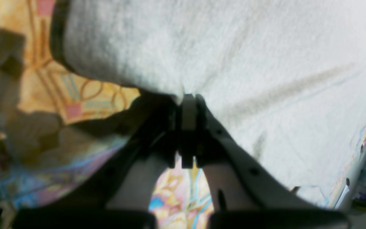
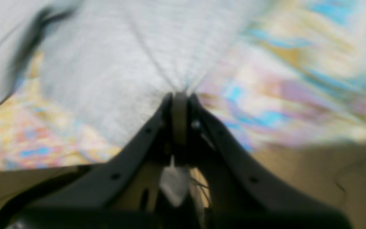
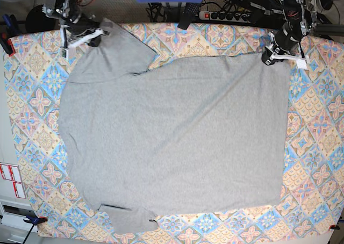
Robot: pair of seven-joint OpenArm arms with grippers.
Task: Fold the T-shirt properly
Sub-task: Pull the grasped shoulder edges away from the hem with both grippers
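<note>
You see both pincers, left point(image 1: 189, 98) and right point(image 2: 179, 95), clamped on the plain heather-grey cotton T-shirt point(image 3: 177, 142), spread across the patterned tabletop point(image 3: 317, 147).

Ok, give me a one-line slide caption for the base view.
Grey T-shirt spread flat on the patterned table cover, both arms pinching its far corners with jaws shut.
</note>
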